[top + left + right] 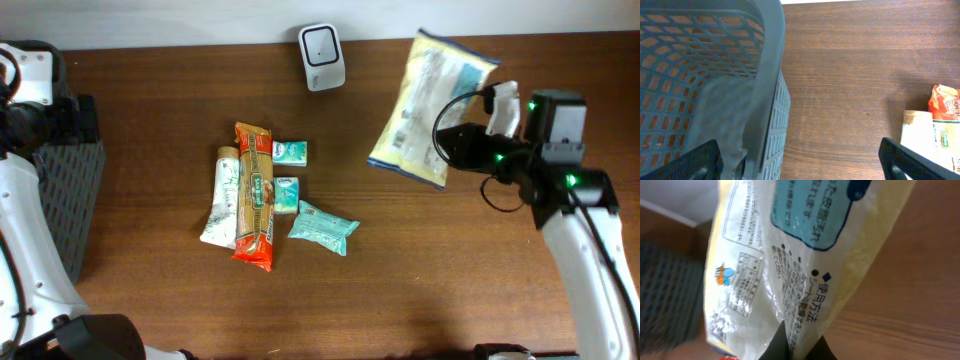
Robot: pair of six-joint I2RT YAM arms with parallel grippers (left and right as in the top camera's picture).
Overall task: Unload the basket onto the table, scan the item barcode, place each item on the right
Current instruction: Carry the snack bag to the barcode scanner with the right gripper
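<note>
Bench (pixel 450 280): dark wood grain, pale wall along far edge.
Barcode scanner (pixel 322 57): white, at far edge.
Yellow bag (pixel 430 105): tilted, near scanner, to its right, pinched at one edge.
Right jaws: clenched on Yellow bag.
Left jaws: spread wide, grasping nothing, over rim of grey basket (pixel 765 100).
Mid-bench cluster: tube (pixel 222 195), orange packet (pixel 255 200), teal packets (pixel 322 228).

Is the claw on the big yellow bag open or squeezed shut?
Shut. The right gripper pinches the yellow bag between its closed fingertips.
</note>
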